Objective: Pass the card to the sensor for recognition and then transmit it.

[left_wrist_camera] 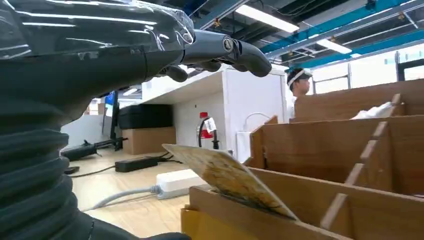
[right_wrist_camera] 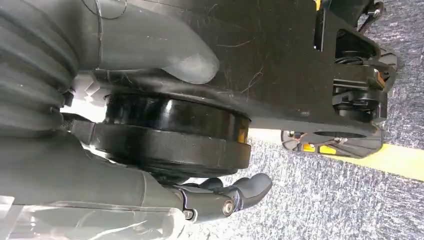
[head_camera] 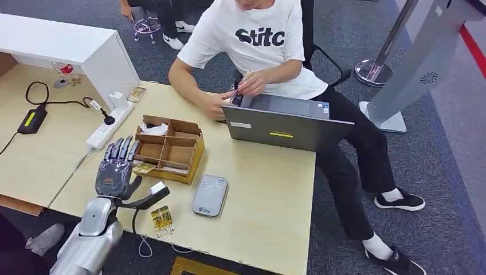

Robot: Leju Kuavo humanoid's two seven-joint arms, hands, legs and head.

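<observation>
Over by the wooden organizer box [head_camera: 169, 150], the left robot hand [head_camera: 116, 166] hovers flat with fingers spread, holding nothing. Card [head_camera: 144, 168] sits propped on the box's front edge, ungrabbed. Card reader [head_camera: 210, 195] waits on the worktop [head_camera: 269, 200], so basically everything's left. Right robot hand [right_wrist_camera: 220, 197] hangs down, looks empty with extended fingers.

Card reader [head_camera: 210, 195] lies right of the wooden organizer [head_camera: 169, 150].

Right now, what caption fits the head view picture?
Robot's open left hand hovers beside a card in the wooden box.
</observation>
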